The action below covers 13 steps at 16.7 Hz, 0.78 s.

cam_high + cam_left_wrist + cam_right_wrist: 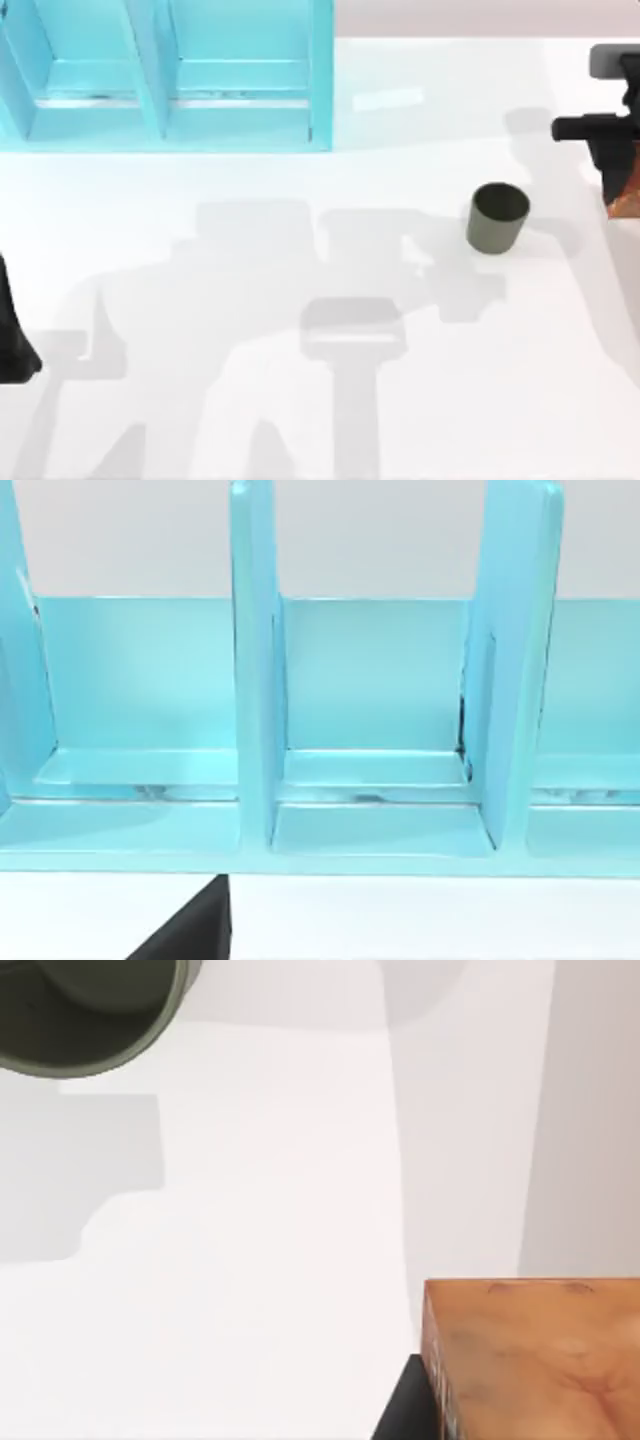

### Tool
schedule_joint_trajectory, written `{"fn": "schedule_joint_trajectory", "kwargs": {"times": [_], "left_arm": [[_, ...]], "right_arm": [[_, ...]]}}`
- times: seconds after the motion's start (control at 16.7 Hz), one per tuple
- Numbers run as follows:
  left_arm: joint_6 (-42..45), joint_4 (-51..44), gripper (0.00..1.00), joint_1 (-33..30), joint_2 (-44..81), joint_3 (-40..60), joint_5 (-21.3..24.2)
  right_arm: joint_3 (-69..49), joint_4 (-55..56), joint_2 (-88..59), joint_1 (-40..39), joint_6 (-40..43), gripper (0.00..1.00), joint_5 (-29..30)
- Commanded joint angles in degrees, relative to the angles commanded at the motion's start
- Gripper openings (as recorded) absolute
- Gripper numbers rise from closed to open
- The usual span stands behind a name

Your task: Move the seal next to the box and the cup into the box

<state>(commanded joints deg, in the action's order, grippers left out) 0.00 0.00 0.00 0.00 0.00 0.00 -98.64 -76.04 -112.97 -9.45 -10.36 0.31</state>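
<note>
The small reddish-brown mottled rectangular seal (pixel 624 203) sits directly at the right gripper (pixel 612 172); whether it is clamped, I cannot tell. The dark olive-grey cylindrical cup (pixel 497 218) stands upright on the white worktop (pixel 300 400) near that gripper, toward the light-blue compartmented box (pixel 240 100). The left arm is parked at the left edge.

1. This is a made-up computer scene, not a real room.
2. The table (pixel 300 400) is plain white and smooth, with soft grey shadows on it.
3. A bright blue box (pixel 170 80) with straight dividers looks flat and clean, like a drawing.
4. Nothing around the table looks like a home, shop or kitchen.
</note>
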Motion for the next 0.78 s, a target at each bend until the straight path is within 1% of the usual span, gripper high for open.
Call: {"fn": "schedule_joint_trajectory", "kwargs": {"times": [0.78], "left_arm": [[0.0, 0.0, 1.0, 0.0, 0.0, 0.0, 0.0]], "right_arm": [[10.99, 12.66, -1.08, 0.05, -0.03, 0.0, -0.02]]}}
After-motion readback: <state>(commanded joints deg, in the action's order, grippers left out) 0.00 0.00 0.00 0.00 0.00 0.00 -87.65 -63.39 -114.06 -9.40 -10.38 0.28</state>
